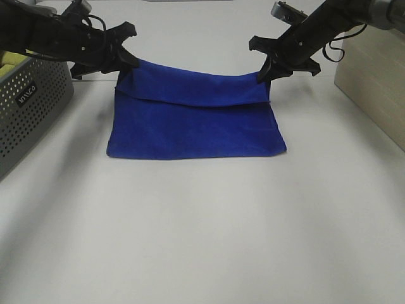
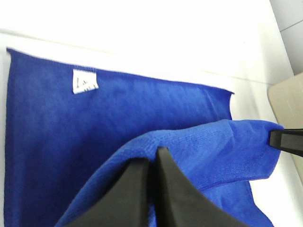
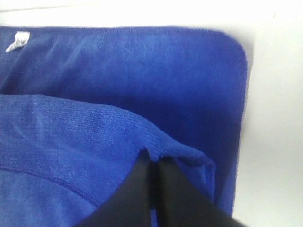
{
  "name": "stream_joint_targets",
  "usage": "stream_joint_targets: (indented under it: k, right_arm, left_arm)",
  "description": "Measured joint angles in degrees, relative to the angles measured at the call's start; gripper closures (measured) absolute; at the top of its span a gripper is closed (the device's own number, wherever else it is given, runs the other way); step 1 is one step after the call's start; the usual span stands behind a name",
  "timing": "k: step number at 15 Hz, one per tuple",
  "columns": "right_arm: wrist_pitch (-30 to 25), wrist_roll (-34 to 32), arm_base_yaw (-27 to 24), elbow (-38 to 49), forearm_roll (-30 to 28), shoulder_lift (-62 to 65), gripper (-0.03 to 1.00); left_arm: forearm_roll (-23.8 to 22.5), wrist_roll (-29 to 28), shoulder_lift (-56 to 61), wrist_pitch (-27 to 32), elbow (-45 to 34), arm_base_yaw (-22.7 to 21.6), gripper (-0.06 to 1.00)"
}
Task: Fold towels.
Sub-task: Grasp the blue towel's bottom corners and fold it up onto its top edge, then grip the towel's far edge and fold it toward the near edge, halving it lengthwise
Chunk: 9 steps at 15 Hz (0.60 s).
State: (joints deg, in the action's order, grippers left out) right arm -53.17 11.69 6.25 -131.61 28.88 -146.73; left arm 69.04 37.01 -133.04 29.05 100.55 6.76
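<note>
Two black robot arms hold a blue towel by its raised far corners above a white bench. The left gripper is clenched on the towel's far-left corner and the right gripper on its far-right corner. The cloth sags slightly between them.

The towel sits in the far half of the bench, about midway between its left and right edges. Its lower layer lies flat on the surface. The lifted layer hangs forward over it, and a stitched hem runs across the towel from side to side.

The left wrist camera shows the left gripper with its jaws pressed together and plush blue fabric bunched over the tips. One dark finger of the right gripper pinches the other end of the same raised fold. A small white tag lies on the flat layer near one corner; its faint marks cannot be read.

The right wrist camera shows the right gripper closed on a ridge of towel, with the tag at the far corner.

At the bench's left edge stands a grey perforated basket with white lettering that appears to read "MYNGO", though the letters are too small to be sure. Something yellow-green shows inside it. A pale wooden box stands at the right edge.
</note>
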Motion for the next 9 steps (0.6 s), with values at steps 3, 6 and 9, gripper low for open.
stream_joint_targets:
  k: [3, 6, 9]
  right_arm:
    - [4.3, 0.0, 0.0, -5.0, -1.4, -5.2, 0.97]
    - [7.3, -0.1, 0.0, -5.2, -1.8, -6.6, 0.89]
    - [6.2, 0.0, 0.0, -5.2, -1.6, -6.6, 0.4]
  left_arm:
    - [0.0, 0.0, -5.5, -1.1, 4.5, 0.0, 0.93]
    - [0.1, 0.1, -8.4, -2.8, 6.3, 0.1, 0.82]
    - [0.1, 3.4, -8.3, -3.8, 6.8, 0.1, 0.36]
